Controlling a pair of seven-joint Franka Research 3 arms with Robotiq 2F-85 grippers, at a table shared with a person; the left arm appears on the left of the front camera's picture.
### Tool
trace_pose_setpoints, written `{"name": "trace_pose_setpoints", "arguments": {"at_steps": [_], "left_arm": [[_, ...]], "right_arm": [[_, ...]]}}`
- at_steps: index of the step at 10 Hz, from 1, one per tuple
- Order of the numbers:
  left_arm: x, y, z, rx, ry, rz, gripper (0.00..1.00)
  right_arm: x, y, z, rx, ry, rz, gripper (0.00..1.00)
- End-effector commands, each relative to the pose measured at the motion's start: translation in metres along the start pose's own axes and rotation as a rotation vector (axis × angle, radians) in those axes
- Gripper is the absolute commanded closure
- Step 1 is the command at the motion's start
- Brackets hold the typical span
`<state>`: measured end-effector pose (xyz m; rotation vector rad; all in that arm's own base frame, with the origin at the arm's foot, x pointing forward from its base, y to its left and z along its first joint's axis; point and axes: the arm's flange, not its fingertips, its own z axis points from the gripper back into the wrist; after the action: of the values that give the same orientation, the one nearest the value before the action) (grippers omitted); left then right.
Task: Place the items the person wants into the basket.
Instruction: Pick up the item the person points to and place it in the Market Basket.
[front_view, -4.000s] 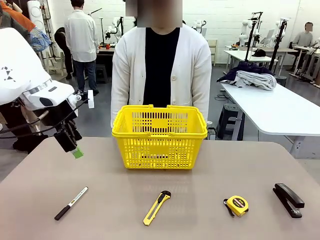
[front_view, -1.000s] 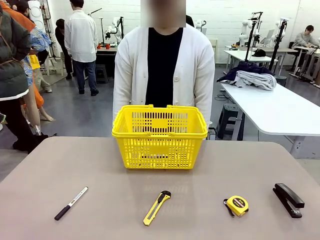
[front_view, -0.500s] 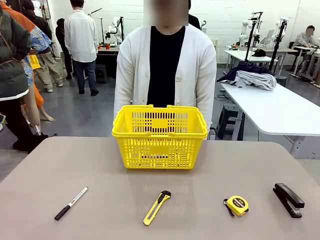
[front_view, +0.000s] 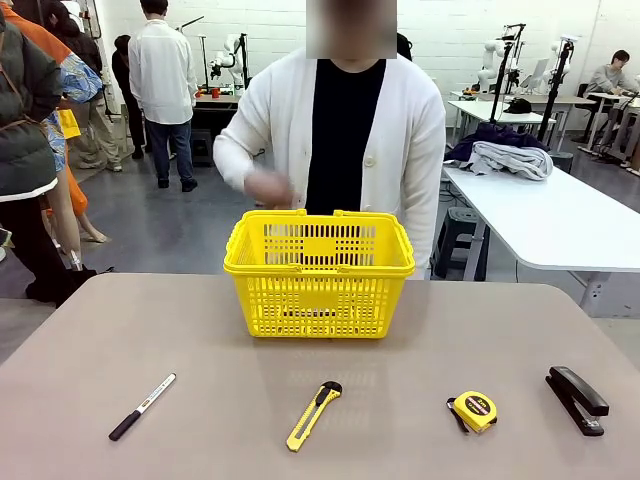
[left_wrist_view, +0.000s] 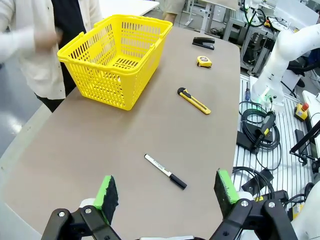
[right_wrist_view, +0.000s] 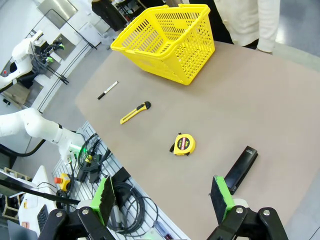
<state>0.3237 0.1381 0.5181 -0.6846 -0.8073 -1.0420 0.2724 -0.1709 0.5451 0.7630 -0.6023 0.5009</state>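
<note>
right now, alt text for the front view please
A person in a white cardigan, one hand raised, stands behind a bright yellow plastic lattice basket on a table. Nearer lie a white black-capped marker, yellow utility knife, yellow-and-black tape measure and black stapler.

The person wears a long-sleeved white cardigan with small buttons down the front, over a black top. The left gripper and right gripper look alike: black linked fingers with silvery round pins at the joints, each finger tipped with a bright green pad. The right arm is smooth white, with rounded joints.
</note>
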Motion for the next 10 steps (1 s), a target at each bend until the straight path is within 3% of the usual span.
{"name": "trace_pose_setpoints", "arguments": {"at_steps": [1, 10], "left_arm": [[-0.0004, 0.0024, 0.0015, -0.002, -0.026, -0.022, 0.00], [-0.0004, 0.0024, 0.0015, -0.002, -0.026, -0.022, 0.00]], "right_arm": [[0.0005, -0.0002, -0.0002, 0.017, -0.018, 0.012, 0.00], [0.0005, -0.0002, -0.0002, 0.017, -0.018, 0.012, 0.00]]}}
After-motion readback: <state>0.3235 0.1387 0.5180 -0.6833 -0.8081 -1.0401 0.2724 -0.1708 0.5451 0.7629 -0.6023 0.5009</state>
